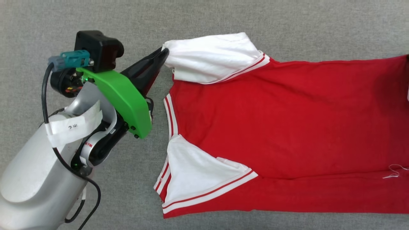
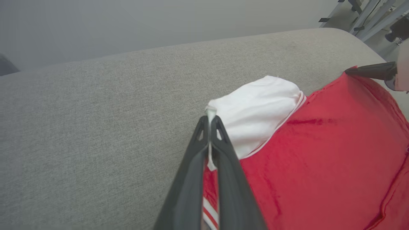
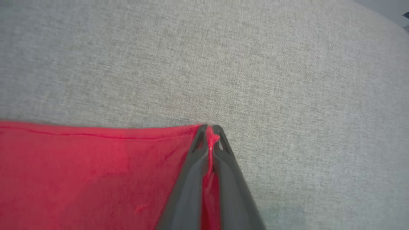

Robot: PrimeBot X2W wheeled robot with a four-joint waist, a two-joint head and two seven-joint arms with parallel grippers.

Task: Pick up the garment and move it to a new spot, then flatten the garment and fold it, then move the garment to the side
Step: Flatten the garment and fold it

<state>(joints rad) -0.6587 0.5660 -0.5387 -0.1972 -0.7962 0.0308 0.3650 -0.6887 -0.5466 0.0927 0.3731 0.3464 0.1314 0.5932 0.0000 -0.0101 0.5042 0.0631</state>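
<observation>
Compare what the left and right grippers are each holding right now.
The left gripper pinches the white sleeve; the right gripper pinches a red corner. The sleeve bunches and puffs up at the left fingers, while the red edge runs straight to the right fingers. Both are shut on the same garment, spread on the grey surface.

Soft matt cloth garment [image 1: 287,121], rough grey woven surface [image 1: 223,16], glossy green plastic cover [image 1: 124,95], smooth dark left gripper [image 1: 164,51]
</observation>
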